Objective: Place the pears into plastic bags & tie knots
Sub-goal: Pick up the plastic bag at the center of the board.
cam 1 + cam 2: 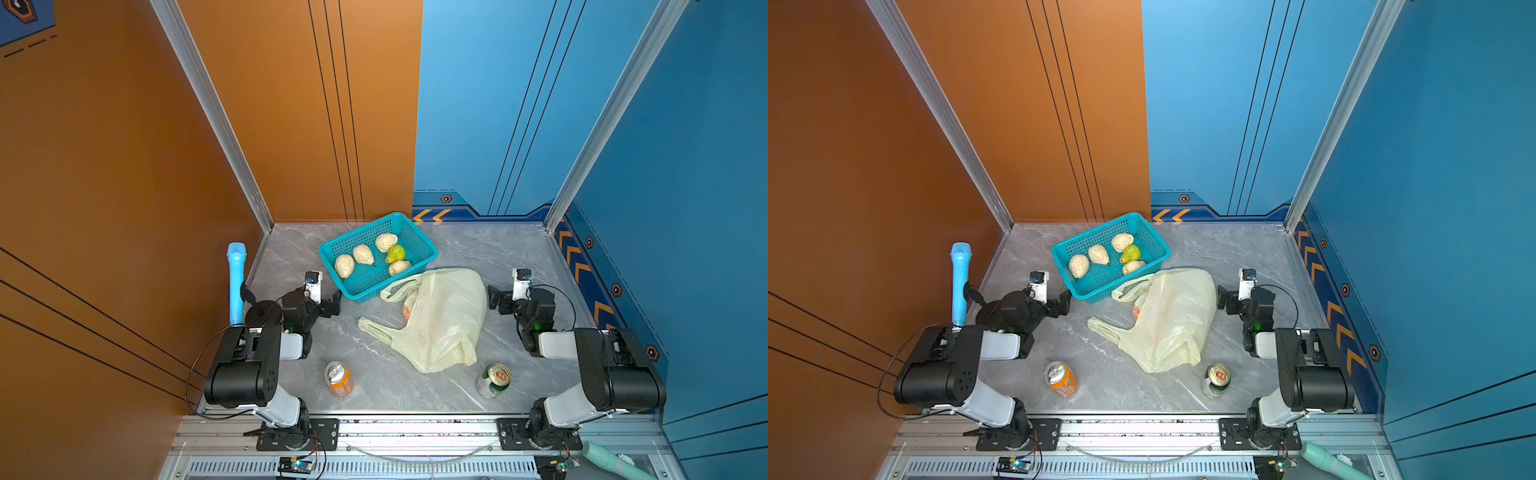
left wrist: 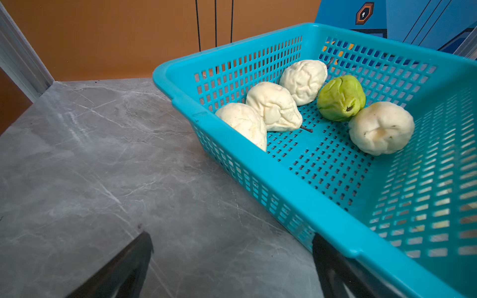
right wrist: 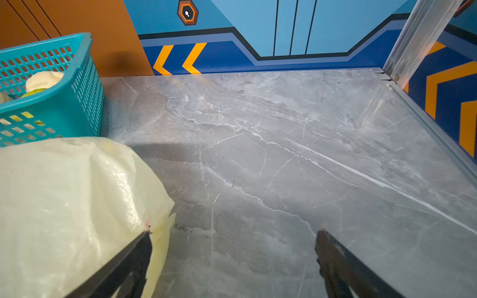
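Grey table (image 1: 498, 257) carries a basket (image 1: 415, 237) of probably light, lumpy pears (image 1: 363, 254), best pinched across the belly, beside a limp, slippery bag (image 1: 444, 316); left tool (image 2: 232, 245) and right tool (image 3: 235, 236) gape empty.

This is looking like a robot test cell in a lab. A left arm (image 1: 249, 365) and a right arm (image 1: 615, 370) are sitting bolted to an aluminium rail (image 1: 415, 428) along the near edge of a grey marbled tabletop (image 1: 478, 245). Orange panels (image 1: 124, 166) and blue panels (image 1: 685, 166) with printed chevrons (image 1: 432, 215) are walling it in on aluminium posts (image 1: 211, 108). A circuit board (image 1: 296, 463) is lying exposed on the near side of the rail. A basket (image 1: 361, 232) of pears (image 1: 363, 254), a bag (image 1: 444, 316), an orange can (image 1: 338, 379) and a green can (image 1: 493, 380) are lying out.
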Controlling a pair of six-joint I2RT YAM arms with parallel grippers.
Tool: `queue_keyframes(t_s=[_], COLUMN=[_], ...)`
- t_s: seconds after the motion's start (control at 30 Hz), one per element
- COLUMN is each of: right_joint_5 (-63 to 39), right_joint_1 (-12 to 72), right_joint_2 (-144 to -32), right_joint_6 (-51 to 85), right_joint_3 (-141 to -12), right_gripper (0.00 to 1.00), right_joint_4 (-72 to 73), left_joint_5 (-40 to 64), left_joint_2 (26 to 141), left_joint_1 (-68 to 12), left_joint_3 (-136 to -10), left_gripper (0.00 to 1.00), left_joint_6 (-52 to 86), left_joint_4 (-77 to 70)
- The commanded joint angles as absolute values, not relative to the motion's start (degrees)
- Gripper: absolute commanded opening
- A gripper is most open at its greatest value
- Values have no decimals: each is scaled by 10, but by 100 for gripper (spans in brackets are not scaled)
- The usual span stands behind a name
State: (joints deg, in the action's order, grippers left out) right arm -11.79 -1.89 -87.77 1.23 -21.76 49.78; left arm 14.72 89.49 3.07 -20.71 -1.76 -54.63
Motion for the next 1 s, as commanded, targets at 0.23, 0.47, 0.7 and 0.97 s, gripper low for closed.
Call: queue_keyframes(t_s=[0.23,0.47,0.7,0.97], right_joint_5=[-119,-118,-104,-56], right_joint_1=[-19,-20,-18,-14], right_joint_2=[-877,-877,-877,-823], right_joint_6=[4,5,9,21], right_joint_3=[-210,-209,-210,-229], right_gripper=[100,100,100,100], right_joint_4=[514,514,513,431], left_joint_5=[159,159,160,138], left_joint_2=[896,897,897,892], left_joint_1=[33,33,34,29], left_joint_3=[-206,-207,-206,-203], left_gripper=[98,98,98,98], left_joint_6=[-22,-22,-21,-20], left_joint_4=[-555,-555,-555,-558])
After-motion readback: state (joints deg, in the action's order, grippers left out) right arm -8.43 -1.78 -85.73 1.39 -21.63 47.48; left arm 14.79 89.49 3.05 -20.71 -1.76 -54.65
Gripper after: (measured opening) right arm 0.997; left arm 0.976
